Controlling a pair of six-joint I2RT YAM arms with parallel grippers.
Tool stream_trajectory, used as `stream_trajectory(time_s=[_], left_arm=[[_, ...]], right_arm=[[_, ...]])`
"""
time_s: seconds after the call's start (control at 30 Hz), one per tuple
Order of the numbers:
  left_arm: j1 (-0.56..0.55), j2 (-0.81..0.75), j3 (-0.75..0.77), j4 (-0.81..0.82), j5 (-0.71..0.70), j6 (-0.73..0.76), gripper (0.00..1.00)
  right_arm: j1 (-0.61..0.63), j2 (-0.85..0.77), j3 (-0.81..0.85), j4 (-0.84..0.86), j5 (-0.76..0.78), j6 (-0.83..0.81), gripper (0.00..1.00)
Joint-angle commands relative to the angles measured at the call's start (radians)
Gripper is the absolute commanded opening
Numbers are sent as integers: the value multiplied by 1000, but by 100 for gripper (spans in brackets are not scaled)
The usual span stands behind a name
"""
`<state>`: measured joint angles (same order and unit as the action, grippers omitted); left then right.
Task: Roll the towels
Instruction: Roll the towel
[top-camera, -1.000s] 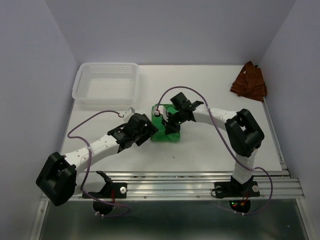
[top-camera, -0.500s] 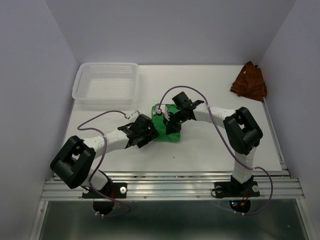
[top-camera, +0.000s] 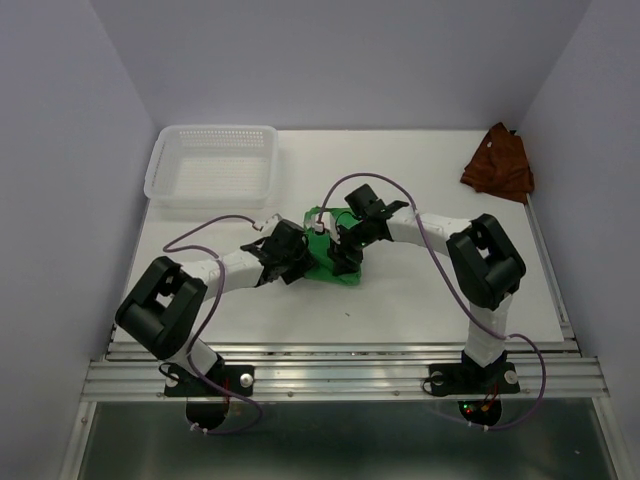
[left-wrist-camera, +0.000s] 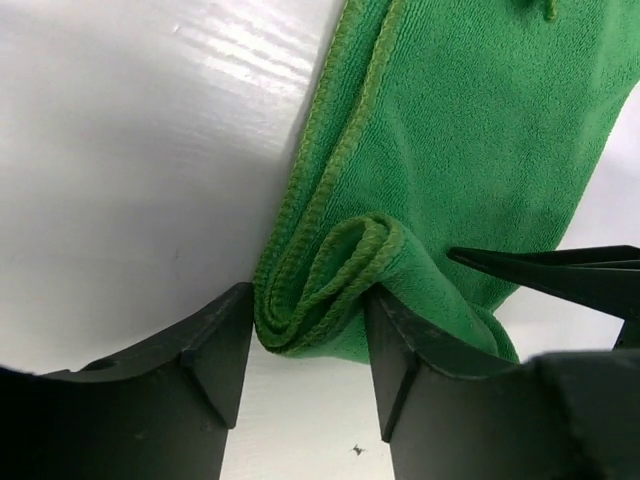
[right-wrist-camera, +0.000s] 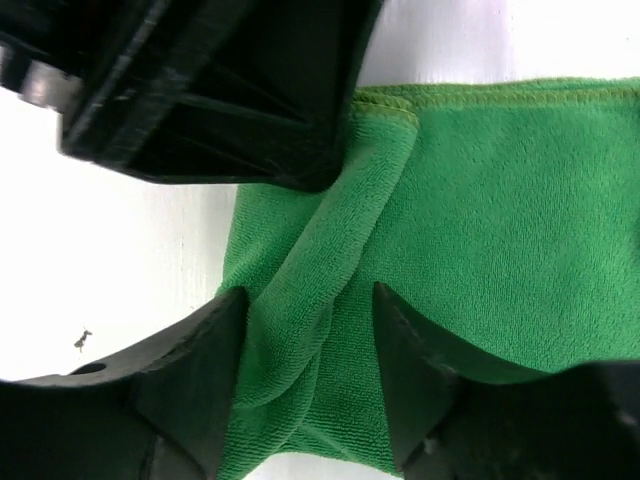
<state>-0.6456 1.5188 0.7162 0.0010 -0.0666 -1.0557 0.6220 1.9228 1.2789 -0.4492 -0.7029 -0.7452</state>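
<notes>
1. Left gripper (left-wrist-camera: 305, 312), about the middle of the table (top-camera: 430, 300), nearest the arm bases. Its fingers sit either side of the folded end of the green towel (left-wrist-camera: 450, 150), each close to the fold's flank. They are still closing on the fold, not yet clamped. Judged purpose: pin the fold so it does not spring open.

2. Right gripper (right-wrist-camera: 305, 300), just beyond the left one and meeting it nose to nose over the same cloth. The jaws stand apart and straddle a raised ridge of towel without pinching it. Judged purpose: leave the hold to the left side while this one is free to take a fresh bite for the next turn.

3. Green towel sits mid-table under both grippers.
   - One end is loosely folded over.
   - The rest lies flat on the surface with its hemmed border showing.
   - The roll is started but not finished.

4. Basket (top-camera: 215, 129), white and perforated, sits at the far left corner, well apart from the work. It has nothing in it.

5. Rust towel (top-camera: 498, 162) lies bunched in a heap at the far right corner, close to the right edge and well apart from both arms. It is not yet rolled. Judged: it waits its turn after the green one.
</notes>
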Motion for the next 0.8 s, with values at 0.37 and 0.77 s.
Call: stream_trajectory(time_s=[0.37, 0.77], left_arm=[[6, 76, 71, -70, 25, 3, 0], [4, 44, 150, -223, 142, 16, 0]], right_arm=[[-5, -249, -44, -77, 39, -184, 84], [88, -340, -180, -111, 55, -350, 84]])
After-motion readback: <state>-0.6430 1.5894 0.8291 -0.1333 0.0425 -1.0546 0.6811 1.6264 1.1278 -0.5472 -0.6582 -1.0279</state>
